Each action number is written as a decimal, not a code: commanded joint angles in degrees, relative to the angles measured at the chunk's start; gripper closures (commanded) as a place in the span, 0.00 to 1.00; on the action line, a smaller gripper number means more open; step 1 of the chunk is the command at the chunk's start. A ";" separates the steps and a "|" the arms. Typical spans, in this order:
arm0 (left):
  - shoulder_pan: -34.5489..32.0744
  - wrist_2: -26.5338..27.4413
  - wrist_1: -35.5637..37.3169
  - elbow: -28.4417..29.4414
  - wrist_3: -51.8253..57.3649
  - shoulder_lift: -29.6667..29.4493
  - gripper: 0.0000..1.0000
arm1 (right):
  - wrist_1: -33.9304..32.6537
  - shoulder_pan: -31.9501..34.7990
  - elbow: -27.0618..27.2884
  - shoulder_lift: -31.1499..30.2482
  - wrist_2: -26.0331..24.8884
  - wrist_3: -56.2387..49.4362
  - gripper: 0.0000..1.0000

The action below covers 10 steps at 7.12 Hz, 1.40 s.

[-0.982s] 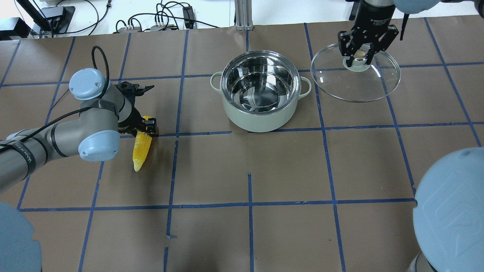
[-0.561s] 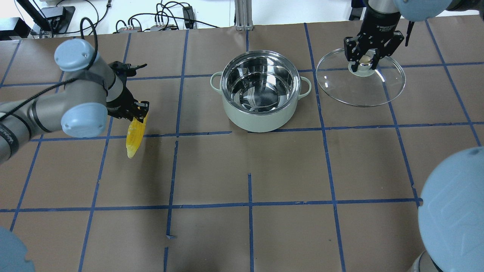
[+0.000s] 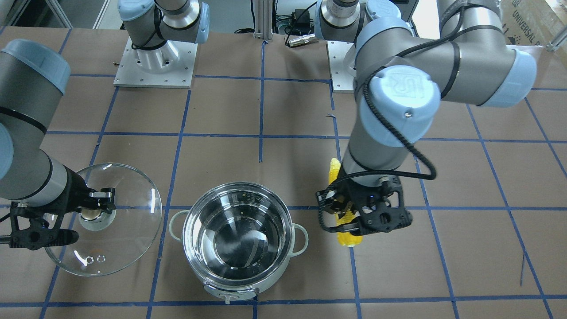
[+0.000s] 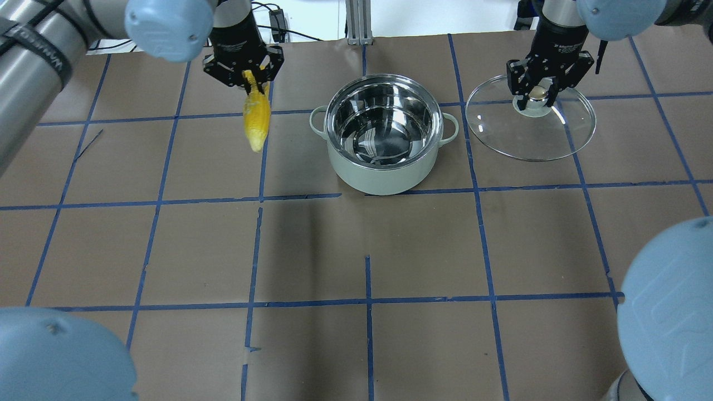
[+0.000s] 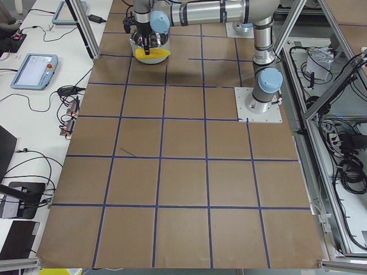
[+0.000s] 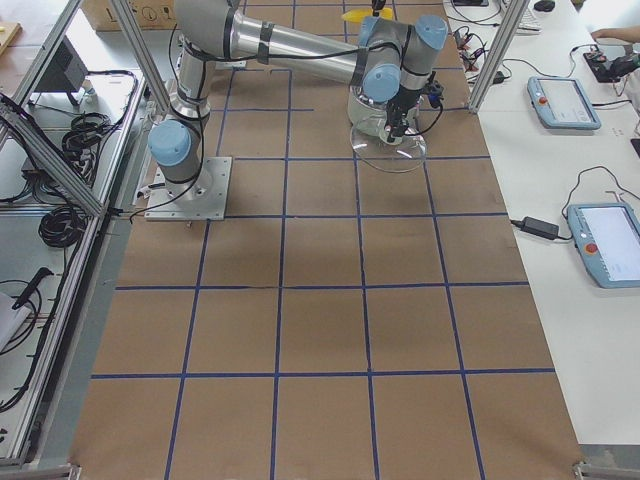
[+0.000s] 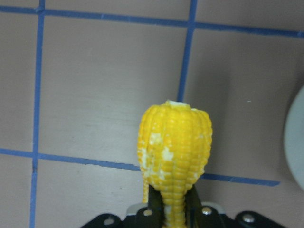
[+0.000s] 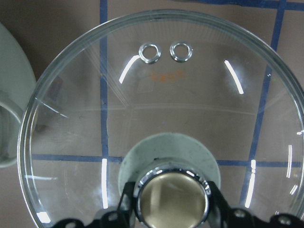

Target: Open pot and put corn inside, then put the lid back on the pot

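The pot [image 4: 381, 172] stands open and empty at the far middle of the table; it also shows in the front view [image 3: 239, 290]. My left gripper [image 4: 245, 75] is shut on the yellow corn [image 4: 256, 120], which hangs in the air to the left of the pot, clear of it. The corn also shows in the front view [image 3: 347, 237] and the left wrist view [image 7: 175, 142]. My right gripper [image 4: 535, 89] is shut on the knob [image 8: 173, 194] of the glass lid [image 4: 529, 133], held well above the table to the right of the pot. The lid does not touch the table.
Brown paper with a blue tape grid covers the table. Cables and power boxes [image 4: 239, 33] lie beyond the far edge. The arm bases [image 3: 155, 62] stand on the robot's side. My left elbow [image 3: 398, 102] hangs near the robot's side, left of the middle.
My left gripper has lifted the corn off the table and carried it far and right, towards the pot. The right gripper lowered the lid a little, then held still.
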 commanded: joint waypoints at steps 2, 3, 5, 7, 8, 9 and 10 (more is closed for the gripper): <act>-8.10 -2.40 -0.65 9.91 -10.83 -9.73 0.97 | -0.01 0.00 0.01 -0.45 -0.07 0.00 0.89; -8.55 -2.84 -0.64 10.35 -12.17 -10.35 0.97 | -0.01 0.00 0.01 -0.45 -0.15 0.00 0.89; -9.52 -3.80 1.36 10.27 -15.95 -10.97 0.97 | -0.01 0.00 0.01 -0.45 -0.15 0.00 0.89; -11.36 -3.81 5.06 10.35 -18.06 -13.17 0.97 | -0.01 0.00 0.01 -0.45 -0.07 0.00 0.89; -11.45 -3.90 4.98 10.27 -18.08 -13.17 0.97 | -0.01 0.00 0.01 -0.45 -0.07 0.00 0.89; -11.45 -3.29 4.98 9.92 -17.21 -13.17 0.61 | -0.01 0.00 0.01 -0.45 -0.07 0.00 0.89; -11.45 -3.02 5.24 9.74 -16.41 -12.91 0.04 | -0.01 0.00 0.01 -0.45 -0.07 0.00 0.89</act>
